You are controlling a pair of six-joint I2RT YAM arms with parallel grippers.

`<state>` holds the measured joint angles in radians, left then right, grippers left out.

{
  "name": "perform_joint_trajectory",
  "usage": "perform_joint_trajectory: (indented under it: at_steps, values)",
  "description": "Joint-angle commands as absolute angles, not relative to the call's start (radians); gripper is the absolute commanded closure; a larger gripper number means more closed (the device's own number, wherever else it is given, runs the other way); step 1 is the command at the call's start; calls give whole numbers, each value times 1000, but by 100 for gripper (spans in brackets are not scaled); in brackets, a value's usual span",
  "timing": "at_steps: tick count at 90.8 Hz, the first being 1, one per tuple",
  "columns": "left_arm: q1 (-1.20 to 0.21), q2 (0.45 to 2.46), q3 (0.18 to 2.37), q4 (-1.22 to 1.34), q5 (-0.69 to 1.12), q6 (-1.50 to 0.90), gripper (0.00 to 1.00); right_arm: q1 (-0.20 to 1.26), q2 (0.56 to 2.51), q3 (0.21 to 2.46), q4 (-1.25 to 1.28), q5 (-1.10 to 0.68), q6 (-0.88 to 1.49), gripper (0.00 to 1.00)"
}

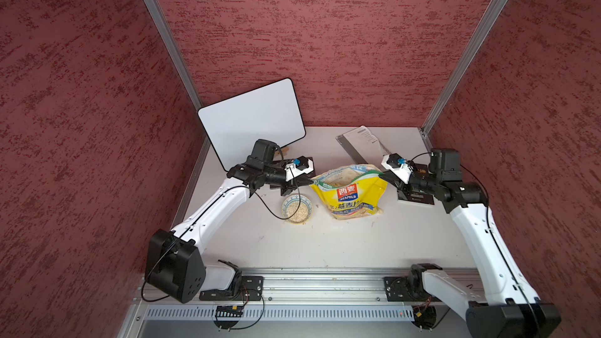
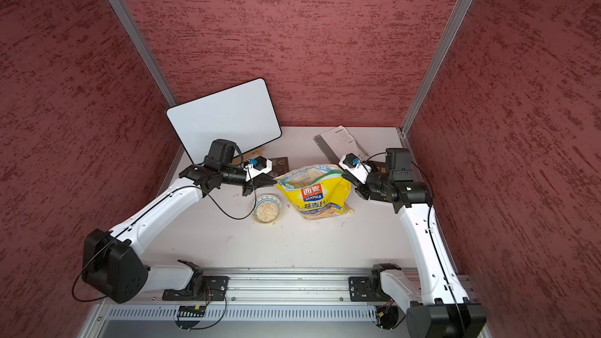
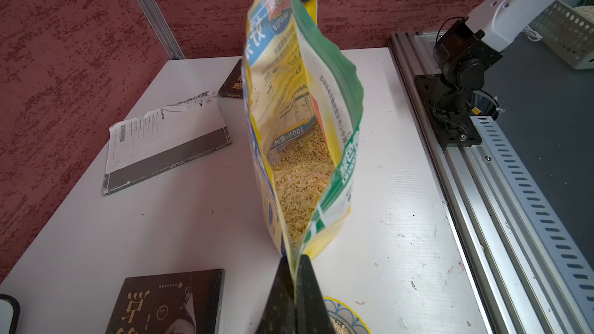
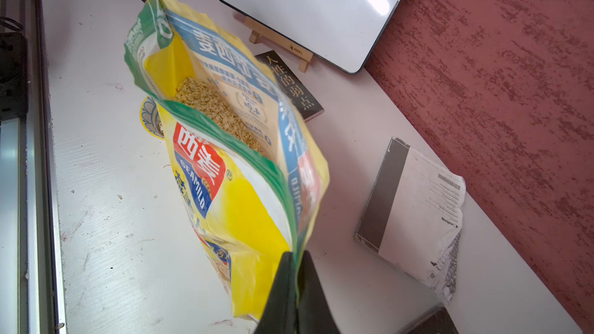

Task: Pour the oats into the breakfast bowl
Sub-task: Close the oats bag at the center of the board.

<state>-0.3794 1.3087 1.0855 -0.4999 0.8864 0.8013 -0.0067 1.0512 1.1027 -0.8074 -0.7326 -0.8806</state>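
The bowl [image 1: 296, 209], part-filled with oats [image 1: 297, 214], sits on the table [image 1: 325, 248] just beside the standing bag [image 1: 349, 196]. The left gripper [image 3: 294, 260] and right gripper [image 4: 297, 257] are pinched shut on opposite top corners of its open mouth. The film looks floppy, slick and bottom-heavy, and the stiffer corner seams seem the safest hold.

The left arm [image 1: 221, 203] and right arm [image 1: 478, 232] have white links, black joints, black cables.

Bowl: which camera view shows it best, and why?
Both top views: the whole bowl shows, oats inside. The left wrist view catches only a rim sliver; the right wrist view, an edge behind the bag.
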Motion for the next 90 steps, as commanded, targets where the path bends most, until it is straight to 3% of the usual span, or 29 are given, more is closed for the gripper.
perform_joint_trajectory:
  at_steps: [1, 39, 48, 55, 65, 81, 90]
  values:
    - [-337, 1217, 1056, -390, 897, 669, 100, -63, 1059, 1141, -859, -725, -893, 100]
    - [-336, 1232, 1029, -333, 870, 618, 100, -104, 1093, 1123, -814, -855, -866, 99]
    - [-348, 1233, 1026, -321, 870, 622, 100, -93, 1069, 1122, -789, -908, -846, 84]
    - [-353, 1233, 1029, -319, 871, 626, 100, -70, 1060, 1137, -784, -922, -837, 57]
    - [-355, 1231, 1028, -310, 871, 627, 100, -17, 1072, 1188, -816, -894, -841, 32]
    - [-364, 1230, 1026, -299, 872, 630, 100, 110, 1128, 1290, -863, -802, -875, 7]
    - [-366, 1229, 1026, -296, 871, 632, 100, 187, 1186, 1342, -901, -730, -915, 2]
